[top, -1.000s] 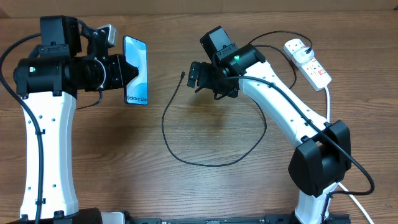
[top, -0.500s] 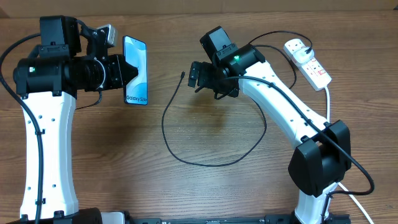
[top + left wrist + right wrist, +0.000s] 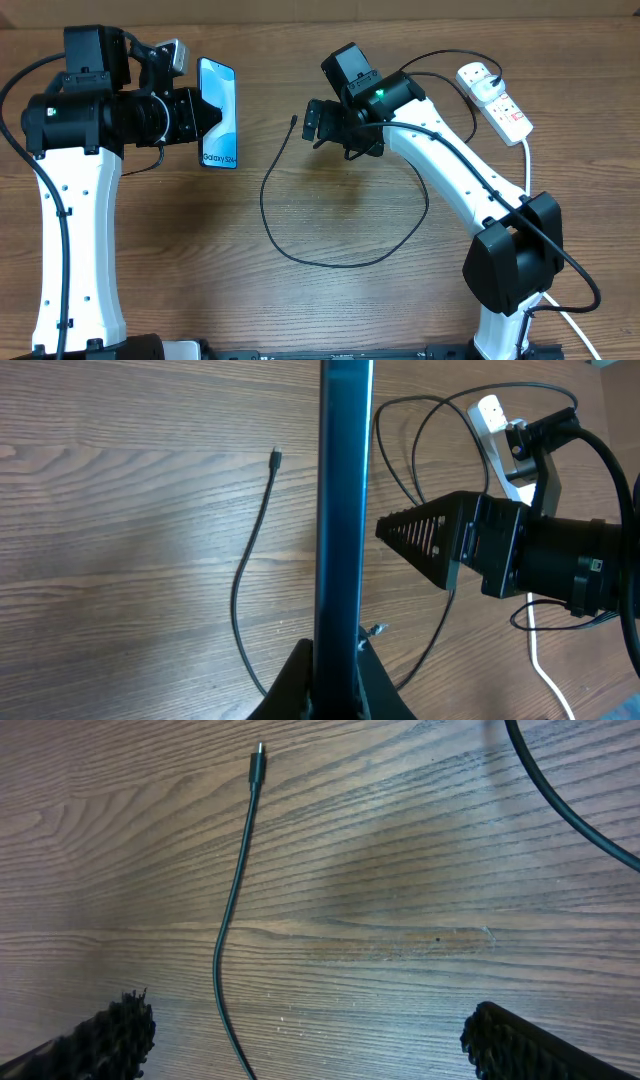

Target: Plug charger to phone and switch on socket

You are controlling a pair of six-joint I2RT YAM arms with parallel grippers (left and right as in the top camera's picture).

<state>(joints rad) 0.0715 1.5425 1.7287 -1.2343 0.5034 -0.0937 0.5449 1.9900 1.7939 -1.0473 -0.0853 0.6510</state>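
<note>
My left gripper is shut on the phone and holds it on edge above the table, its light blue screen facing up in the overhead view. The left wrist view shows the phone as a thin teal bar rising from the shut left gripper. The black charger loops over the table, its connector tip lying loose. My right gripper hovers open just right of that tip. In the right wrist view the charger runs up to the connector tip beyond the fingers of the right gripper. The white socket lies far right with a black plug in it.
The socket's thick white lead runs down the right side past the right arm's base. The left arm's white column stands at the left. Bare wooden table lies inside and left of the cable loop.
</note>
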